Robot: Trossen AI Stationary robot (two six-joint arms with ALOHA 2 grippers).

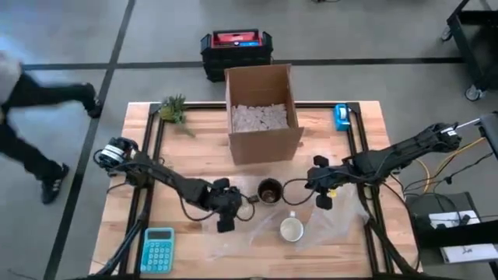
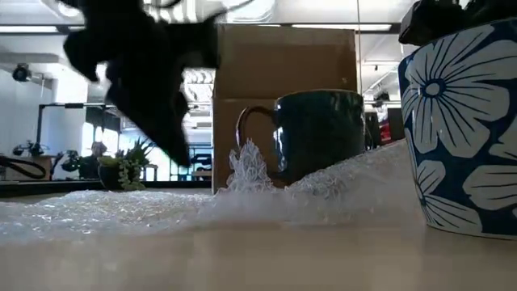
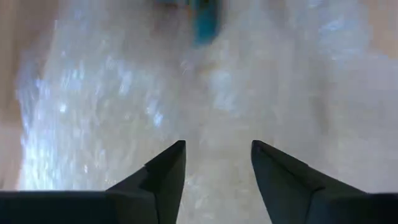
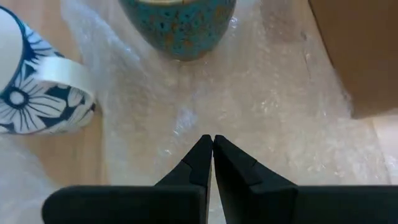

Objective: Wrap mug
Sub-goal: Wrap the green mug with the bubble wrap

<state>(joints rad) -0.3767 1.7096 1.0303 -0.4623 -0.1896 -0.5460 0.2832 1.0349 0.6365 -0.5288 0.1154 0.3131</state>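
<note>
Mugs stand two on the desk (image 1: 140,136), and the dark teal mug (image 1: 270,190) is the one that sits on the sheet of bubble wrap (image 1: 257,237), just in front of the open cardboard box (image 1: 261,109). The white mug with blue flowers (image 1: 292,229) stands nearer to the front edge, a little to the right of the teal one and close beside it, at the edge of the same sheet.

From the left tool (image 1: 226,211) the teal mug lies to the right and slightly farther back, very near, and its handle points toward this side. The two fingers of this tool are apart, and they hang low over the wrap with nothing between them. From the right tool (image 1: 321,187) the same mug lies to the left, at about the same depth, a bit more apart; here the fingers are pressed together and they hold nothing.

So the teal mug stands between the two tools, and the left one is the nearer, I think. The loose part of the sheet spreads mostly toward the near side and the left. My judgement is that the left tool must take this free edge and fold it to the right, over the mug, while the right tool stays close on the other side.
</note>
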